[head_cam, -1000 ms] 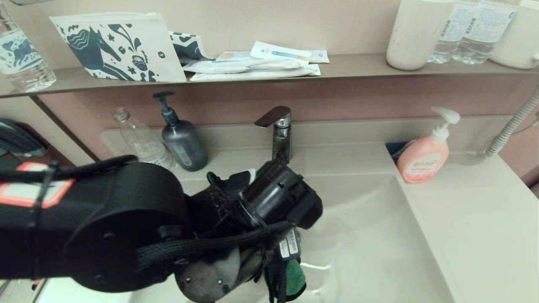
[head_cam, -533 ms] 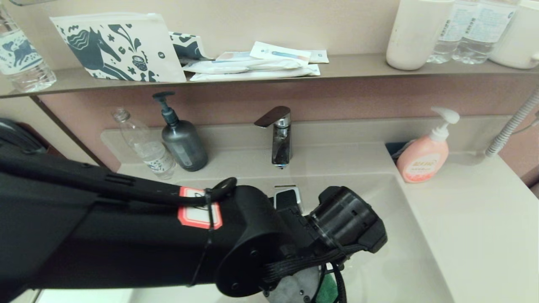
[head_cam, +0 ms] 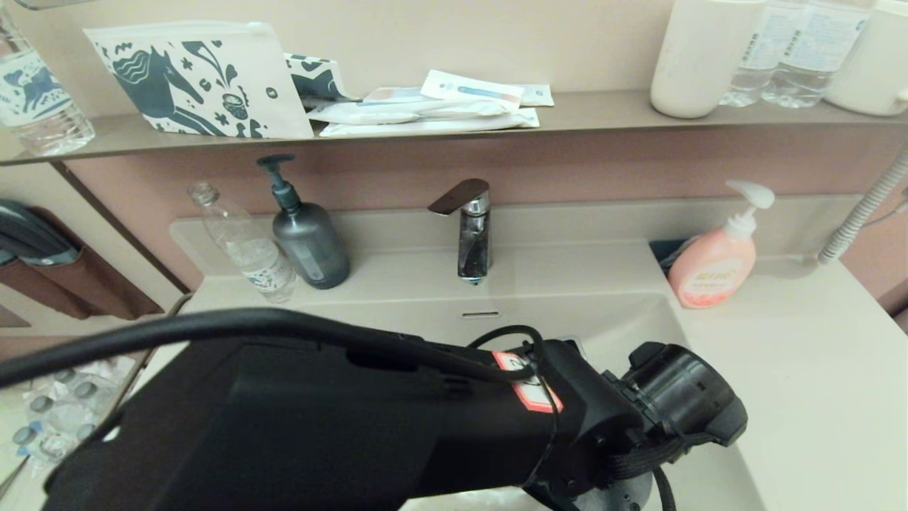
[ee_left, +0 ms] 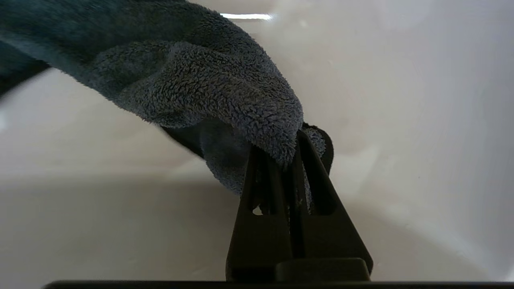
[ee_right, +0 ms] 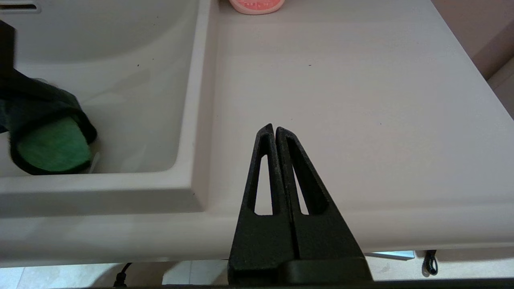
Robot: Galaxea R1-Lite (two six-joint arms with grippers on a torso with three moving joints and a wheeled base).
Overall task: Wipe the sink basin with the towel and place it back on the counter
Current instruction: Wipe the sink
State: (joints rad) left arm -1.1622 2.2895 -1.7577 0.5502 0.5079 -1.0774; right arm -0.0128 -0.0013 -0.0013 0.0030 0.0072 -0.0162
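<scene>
The dark grey towel [ee_left: 192, 80] hangs bunched from my left gripper [ee_left: 287, 156], which is shut on one fold of it, low inside the off-white sink basin [ee_left: 401, 100]. In the right wrist view the towel [ee_right: 52, 144] shows its green inner face close to the front wall of the basin [ee_right: 132, 104]. In the head view my left arm [head_cam: 425, 426] crosses the basin [head_cam: 603, 319] and hides the towel and the drain plug; the overflow slit [head_cam: 480, 313] shows. My right gripper [ee_right: 275, 130] is shut and empty, parked over the front edge of the counter [ee_right: 341, 100].
A chrome faucet [head_cam: 474, 238] stands behind the basin. A grey pump bottle [head_cam: 308, 241] and a clear plastic bottle [head_cam: 245, 248] stand at the back left. A pink soap dispenser [head_cam: 713, 266] stands on the right counter [head_cam: 801, 369], with a hose [head_cam: 858, 213] behind.
My left arm has swept to the right across the basin with the towel, from about the centre to right of centre. The right arm has not moved.
</scene>
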